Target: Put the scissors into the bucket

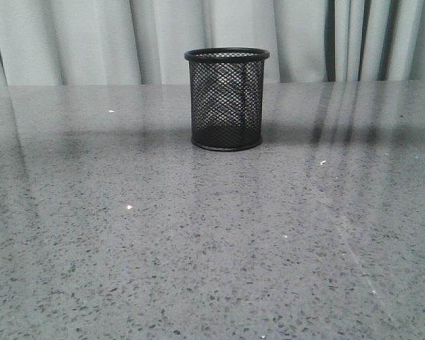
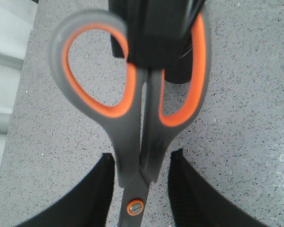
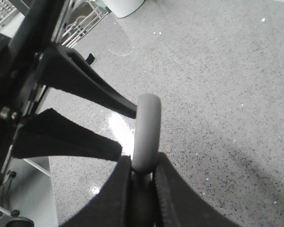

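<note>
**Off to the side of the bucket: scissors held between 2 grippers**

Above the table (image 1: 198, 248), out of the front view, the scissors (image 2: 132, 142) hang in the air w/ both arms at them. The right gripper (image 3: 142, 165) is clamped shut across both grey finger loops where they meet. The left gripper (image 2: 142, 163) straddles the shank just above the pivot screw. Its fingers (image 2: 102, 189) look spread w/ a sliver of gap each side, though the view is too close to be sure it isn't lightly touching.

Step in hand, as I read it: a handover or regrip, not yet the carry. Next move needs 1 gripper to own the scissors, then bring them over the bucket (image 1: 227, 99) blades down and lower them through the rim.

The bucket stands upright mid-table, nothing in it, curtain (image 1: 92, 42) behind. Nothing blocks the way. Risks: scissors are taller than the bucket, so it may tip.
</note>
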Robot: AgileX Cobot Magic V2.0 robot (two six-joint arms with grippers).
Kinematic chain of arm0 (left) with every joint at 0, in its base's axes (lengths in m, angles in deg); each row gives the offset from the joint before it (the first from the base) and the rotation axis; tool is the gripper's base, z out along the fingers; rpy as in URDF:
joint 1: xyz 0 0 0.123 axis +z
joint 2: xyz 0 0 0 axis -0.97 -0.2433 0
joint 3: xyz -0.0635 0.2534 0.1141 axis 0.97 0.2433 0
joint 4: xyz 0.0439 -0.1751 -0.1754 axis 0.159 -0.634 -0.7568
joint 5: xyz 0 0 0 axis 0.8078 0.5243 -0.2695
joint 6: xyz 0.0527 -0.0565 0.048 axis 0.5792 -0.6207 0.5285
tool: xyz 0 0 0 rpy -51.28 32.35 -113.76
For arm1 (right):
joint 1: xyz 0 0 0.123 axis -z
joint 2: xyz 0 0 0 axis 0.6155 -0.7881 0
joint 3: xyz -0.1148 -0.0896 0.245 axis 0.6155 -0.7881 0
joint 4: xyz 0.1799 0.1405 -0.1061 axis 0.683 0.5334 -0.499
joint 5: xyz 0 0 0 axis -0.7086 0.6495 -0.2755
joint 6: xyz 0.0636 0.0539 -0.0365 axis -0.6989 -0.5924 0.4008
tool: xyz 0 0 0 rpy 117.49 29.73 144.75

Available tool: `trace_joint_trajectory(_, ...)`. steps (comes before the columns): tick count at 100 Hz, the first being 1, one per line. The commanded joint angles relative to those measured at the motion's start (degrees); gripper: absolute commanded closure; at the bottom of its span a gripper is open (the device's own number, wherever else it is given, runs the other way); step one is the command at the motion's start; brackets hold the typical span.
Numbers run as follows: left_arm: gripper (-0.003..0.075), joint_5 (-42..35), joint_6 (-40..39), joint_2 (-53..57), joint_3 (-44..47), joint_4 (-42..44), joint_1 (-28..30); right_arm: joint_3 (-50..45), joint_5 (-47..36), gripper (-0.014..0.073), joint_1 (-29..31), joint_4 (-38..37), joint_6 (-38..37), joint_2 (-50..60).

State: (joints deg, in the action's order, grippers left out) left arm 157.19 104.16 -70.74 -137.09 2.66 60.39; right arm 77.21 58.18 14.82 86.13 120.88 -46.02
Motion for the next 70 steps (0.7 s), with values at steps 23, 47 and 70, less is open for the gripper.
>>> trace_joint_trajectory(23,0.0249,0.8,-3.7,2.8,-2.9,-3.4,-0.1,2.0,-1.5,0.0638,1.0,3.3,0.7,3.0)
trace_joint_trajectory(47,0.0249,-0.4,-7.1,7.2,-3.6,-3.0,3.6,2.0,-0.9,0.0638,5.9,-1.5,0.7,6.9)
trace_joint_trajectory(70,0.0307,-1.1,-13.0,11.0,-3.6,-3.3,8.4,2.0,-0.5,0.0638,9.5,-17.8,-8.4,13.8)
